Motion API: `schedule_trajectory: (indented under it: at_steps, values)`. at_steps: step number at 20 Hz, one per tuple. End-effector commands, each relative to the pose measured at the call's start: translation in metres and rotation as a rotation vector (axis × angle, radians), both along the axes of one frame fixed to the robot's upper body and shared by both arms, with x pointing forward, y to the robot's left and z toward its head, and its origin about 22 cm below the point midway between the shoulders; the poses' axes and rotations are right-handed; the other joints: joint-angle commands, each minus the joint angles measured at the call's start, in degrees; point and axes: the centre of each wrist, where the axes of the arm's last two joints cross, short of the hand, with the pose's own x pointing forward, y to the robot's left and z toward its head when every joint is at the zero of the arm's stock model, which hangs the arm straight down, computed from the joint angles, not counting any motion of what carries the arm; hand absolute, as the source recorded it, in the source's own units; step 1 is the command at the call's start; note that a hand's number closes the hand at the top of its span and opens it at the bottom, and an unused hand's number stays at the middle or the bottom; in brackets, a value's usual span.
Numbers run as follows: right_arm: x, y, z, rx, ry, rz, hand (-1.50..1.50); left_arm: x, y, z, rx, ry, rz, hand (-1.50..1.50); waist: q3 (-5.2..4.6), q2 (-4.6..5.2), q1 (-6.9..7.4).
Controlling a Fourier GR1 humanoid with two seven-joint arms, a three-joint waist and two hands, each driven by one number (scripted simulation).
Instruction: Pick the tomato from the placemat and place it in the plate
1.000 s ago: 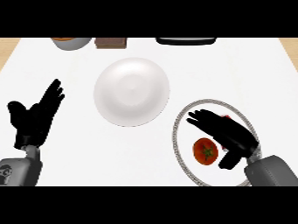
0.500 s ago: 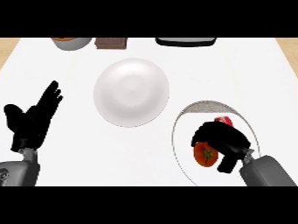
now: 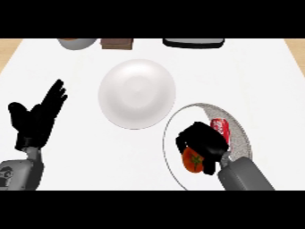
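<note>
Down in the head view, the white counter [image 3: 260,80] carries a round white plate [image 3: 138,93] near its middle. A round pale placemat [image 3: 242,134] with a grey rim lies just beside it, to the lower right. The right hand [image 3: 204,144] lies over the placemat with its fingers curled down round the tomato [image 3: 193,161], which shows red-orange at the hand's lower left side, on the placemat and well apart from the plate. A small red object [image 3: 219,127] lies on the placemat, against the hand's far side. The left hand [image 3: 37,120] rests open at the left, fingers straight and pointing up. Along the far edge stand a grey bowl [image 3: 75,43], a brown block [image 3: 117,43] and a dark flat item [image 3: 193,43].
</note>
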Motion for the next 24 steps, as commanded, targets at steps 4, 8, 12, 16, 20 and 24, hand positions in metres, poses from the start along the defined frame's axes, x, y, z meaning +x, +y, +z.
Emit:
schedule_trajectory:
  at_steps: [4, 8, 12, 16, 20, 24]
  values:
    - [-0.002, 0.060, 0.008, 0.081, 0.086, -0.268, 1.50, 0.006, -0.013, 0.003, -0.005, -0.003, -0.063, 0.00, 1.34, 1.83, 4.50]
    - [0.013, 0.081, 0.042, 0.105, -0.093, -0.420, 1.50, 0.011, -0.023, 0.006, -0.006, -0.014, -0.098, 0.00, 1.28, 1.21, 5.99]
    - [0.023, 0.101, 0.086, 0.222, -0.321, -0.555, 1.50, 0.014, -0.027, 0.006, 0.001, 0.003, -0.113, 0.00, 1.22, 0.55, 6.74]
    - [0.027, 0.121, 0.114, 0.290, -0.507, -0.705, 1.50, 0.015, -0.030, 0.000, 0.005, 0.020, -0.106, 0.00, 0.94, 0.35, 6.33]
    - [0.037, 0.135, 0.131, 0.331, -0.578, -0.898, 1.50, 0.018, -0.040, 0.005, -0.007, 0.010, -0.141, 0.00, 0.98, 0.89, 7.20]
    - [0.042, 0.151, 0.145, 0.415, -0.582, -1.056, 1.50, 0.024, -0.039, 0.006, 0.010, 0.007, -0.133, 0.00, 0.97, 1.47, 7.23]
